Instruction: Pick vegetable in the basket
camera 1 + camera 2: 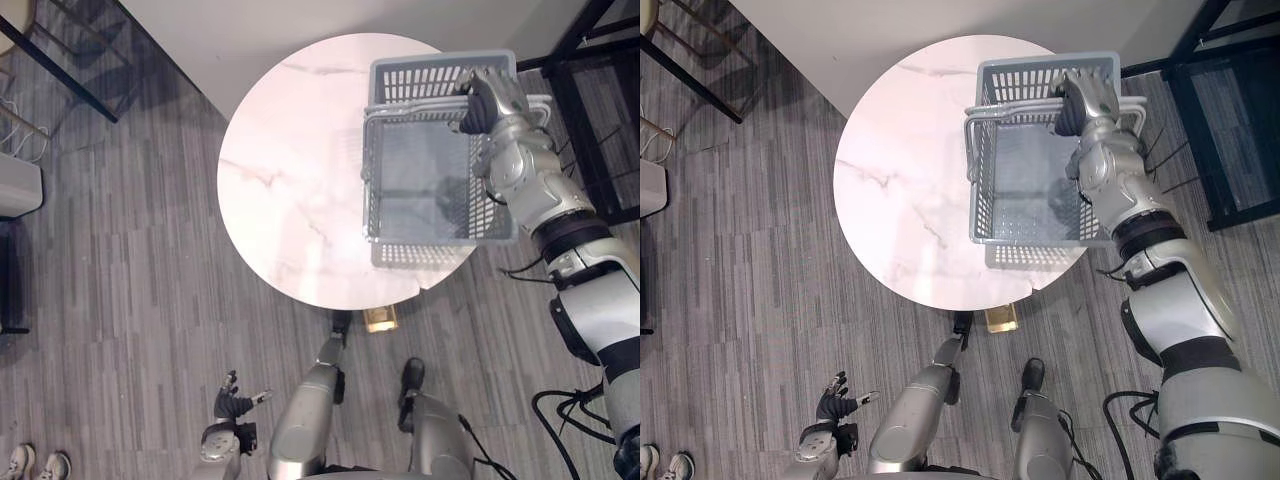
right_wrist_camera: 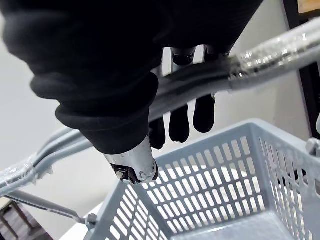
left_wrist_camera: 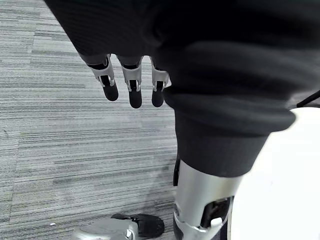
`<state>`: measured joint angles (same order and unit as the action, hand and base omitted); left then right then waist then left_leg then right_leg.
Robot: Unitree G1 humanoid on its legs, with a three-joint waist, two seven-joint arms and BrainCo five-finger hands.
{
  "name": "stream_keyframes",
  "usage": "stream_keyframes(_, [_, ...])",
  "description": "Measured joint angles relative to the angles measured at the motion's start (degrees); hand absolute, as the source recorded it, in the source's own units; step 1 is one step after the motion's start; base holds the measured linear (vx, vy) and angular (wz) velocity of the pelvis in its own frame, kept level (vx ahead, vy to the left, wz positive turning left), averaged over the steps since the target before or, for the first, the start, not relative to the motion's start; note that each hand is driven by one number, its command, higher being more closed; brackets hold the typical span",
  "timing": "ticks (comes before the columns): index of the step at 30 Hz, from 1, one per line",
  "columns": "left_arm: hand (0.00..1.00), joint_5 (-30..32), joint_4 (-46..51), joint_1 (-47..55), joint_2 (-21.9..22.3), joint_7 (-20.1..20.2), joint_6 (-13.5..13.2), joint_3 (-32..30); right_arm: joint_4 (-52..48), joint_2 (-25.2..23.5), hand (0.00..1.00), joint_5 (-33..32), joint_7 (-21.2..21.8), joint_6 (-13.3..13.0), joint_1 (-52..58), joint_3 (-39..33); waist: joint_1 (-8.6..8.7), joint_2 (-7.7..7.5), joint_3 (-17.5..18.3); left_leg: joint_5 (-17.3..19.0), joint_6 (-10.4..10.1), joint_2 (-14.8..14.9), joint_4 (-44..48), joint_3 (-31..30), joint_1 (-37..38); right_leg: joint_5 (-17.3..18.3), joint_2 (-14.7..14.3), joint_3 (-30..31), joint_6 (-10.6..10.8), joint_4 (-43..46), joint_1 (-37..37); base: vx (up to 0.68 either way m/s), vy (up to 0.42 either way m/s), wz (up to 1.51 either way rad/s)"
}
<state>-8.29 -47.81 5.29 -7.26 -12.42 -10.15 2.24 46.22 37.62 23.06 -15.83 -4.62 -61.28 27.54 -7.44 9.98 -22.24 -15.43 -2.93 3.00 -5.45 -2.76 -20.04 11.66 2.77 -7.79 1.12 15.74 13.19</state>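
Observation:
A grey plastic basket (image 1: 372,170) with metal handles (image 1: 420,108) stands on the right side of the round white marble table (image 1: 290,190). Its inside looks empty, and I see no vegetable. My right hand (image 1: 490,100) reaches over the basket's far end. It is still open around the handles, fingers (image 2: 179,122) nearly straight behind the bars and thumb in front. My left hand (image 1: 235,400) hangs low beside the table, over the floor. Its fingers (image 3: 132,87) are straight and hold nothing.
A black metal rack (image 1: 600,100) stands right of the table, close to my right arm. A white wall panel (image 1: 300,30) lies beyond the table. Black frame legs (image 1: 60,60) stand at the upper left. A person's shoes (image 1: 35,465) show at the bottom left.

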Motion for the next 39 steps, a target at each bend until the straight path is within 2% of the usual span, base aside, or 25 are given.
stream_keyframes(5, [0.0,0.18,-0.12,-0.1,0.03,0.07,1.11,-0.02,-11.21,0.28,1.0,-2.47,0.31,0.06,12.36,-9.62,1.06,-0.04,0.02,0.02,0.01,0.16,-0.06,1.21,1.54,-0.03,0.13,1.24,0.05,0.23,-0.83,-0.03,-0.016,-0.12])
stream_keyframes(8, [0.0,0.96,-0.96,0.02,0.05,0.12,1.78,-0.13,-18.75,-2.72,1.0,-5.94,0.7,0.8,22.16,-16.59,2.94,-0.27,0.13,0.09,-0.01,0.31,-0.12,1.49,3.06,-0.1,0.19,1.67,0.17,-0.21,-2.17,-0.03,-0.027,-0.07])
stream_keyframes(11, [0.0,1.88,-1.3,0.23,0.62,0.28,3.01,-0.69,-30.15,-7.83,1.0,-9.21,0.85,1.04,35.01,-22.72,5.21,-0.65,0.32,0.4,-0.07,0.39,-0.13,2.63,4.91,-0.67,0.11,2.58,1.04,-1.67,-4.34,-0.02,-0.019,-0.18])
stream_keyframes(13, [0.0,2.71,-1.38,1.0,0.65,1.06,3.71,-2.05,-37.54,-11.46,1.0,-10.28,0.97,1.04,43.6,-23.64,6.66,-2.31,1.35,1.07,-0.53,0.37,-0.12,3.9,6.62,-0.97,0.17,4.48,1.5,-2.28,-5.45,0.0,-0.009,-0.36])
stream_keyframes(14, [0.0,2.93,-1.54,1.02,0.65,1.18,3.82,-2.57,-39.34,-12.06,1.0,-10.46,1.0,1.01,45.85,-23.78,6.79,-2.85,1.83,1.37,-0.15,0.47,-0.11,4.59,7.14,-1.02,0.15,5.05,1.58,-2.52,-5.67,0.0,-0.01,-0.46])
stream_keyframes(16, [0.0,4.05,-1.62,1.55,0.54,1.21,4.41,-3.14,-45.29,-14.82,1.0,-11.32,1.27,0.87,54.59,-25.06,7.19,-4.89,4.52,2.63,0.13,0.82,-0.11,6.58,8.85,-1.33,0.16,7.2,1.99,-3.64,-6.84,0.01,-0.013,-0.43])
stream_keyframes(19, [0.0,4.63,-1.56,2.86,0.26,1.39,4.84,-4.05,-48.99,-17.17,1.0,-11.71,2.54,-0.33,61.32,-25.84,9.04,-7.27,7.19,3.97,0.44,0.92,-0.1,9.77,11.02,-2.43,0.21,10.45,2.33,-5.71,-8.04,0.01,0.014,-0.54])
stream_keyframes(21, [0.0,4.69,-1.48,3.23,0.25,1.4,4.83,-4.55,-50.34,-17.92,1.0,-12.38,3.71,-1.27,64.91,-27.04,9.71,-7.74,8.55,4.6,0.63,0.98,-0.1,11.74,11.9,-3.17,0.12,12.57,2.73,-6.69,-8.34,0.02,0.015,-0.55])
stream_keyframes(23, [0.0,5.7,-1.34,3.49,0.28,2.32,4.84,-4.5,-51.48,-18.94,1.0,-13.15,4.65,-1.44,68.27,-28.93,10.21,-7.73,9.02,5.24,1.0,0.84,-0.11,13.66,13.48,-3.6,0.39,14.12,3.16,-7.26,-9.31,0.01,0.011,-0.5])
stream_keyframes(28, [0.0,6.81,0.66,4.43,0.21,2.55,4.83,-3.68,-52.18,-22.69,1.0,-15.08,5.04,-1.44,74.49,-35.38,13.04,-7.62,10.62,6.82,0.9,0.86,-0.15,17.67,15.08,-4.28,0.59,18.17,4.03,-7.99,-9.08,-0.01,0.008,-0.38])
stream_keyframes(31, [0.0,6.8,4.2,6.19,0.11,2.53,4.81,-2.82,-52.18,-23.87,1.0,-17.63,5.09,-1.43,75.03,-37.23,13.06,-7.69,10.7,7.48,0.85,1.13,-0.11,22.0,15.76,-5.7,0.15,22.35,3.99,-8.44,-7.68,-0.02,0.007,-0.9])
stream_keyframes(34, [0.0,6.72,7.52,6.5,0.03,2.44,4.66,-2.66,-52.15,-23.9,1.0,-20.73,5.08,-1.44,74.13,-37.58,12.91,-8.06,10.64,7.53,1.11,1.9,-0.08,28.48,15.64,-9.36,-0.57,28.59,4.95,-10.73,-5.64,-0.03,0.004,-0.99])
stream_keyframes(35, [0.0,6.73,8.15,6.28,-0.07,2.44,4.51,-2.66,-52.13,-24.04,1.0,-20.81,4.89,-1.44,73.9,-37.62,13.18,-8.24,10.67,7.55,1.18,2.02,0.0,29.4,15.28,-10.04,-0.56,28.78,5.55,-10.94,-5.01,-0.05,-0.01,-0.72])
stream_keyframes(36, [0.0,6.71,8.82,5.72,-0.21,2.44,4.48,-2.67,-52.1,-24.49,1.0,-20.84,4.74,-1.44,74.01,-37.95,13.34,-8.53,10.6,8.08,1.7,2.43,1.54,29.62,14.17,-10.64,-0.57,27.99,5.27,-10.01,-3.78,-0.08,-0.04,-0.28])
stream_keyframes(38, [0.0,6.68,9.24,4.14,-0.35,2.45,4.46,-2.77,-51.95,-25.27,1.0,-20.82,4.73,-1.44,74.16,-38.11,13.82,-8.7,10.44,10.71,2.93,4.32,8.14,29.18,10.27,-11.87,-1.66,24.53,5.41,-7.22,-1.49,-0.1,-0.051,-0.01])
stream_keyframes(39, [0.0,6.68,9.05,3.55,-0.37,2.45,4.44,-3.24,-51.81,-26.05,1.0,-20.8,4.67,-1.43,74.12,-38.28,13.6,-8.28,10.22,12.3,4.25,6.56,10.55,28.51,8.35,-9.77,-1.71,24.18,4.64,-3.92,-0.88,-0.07,-0.041,0.37])
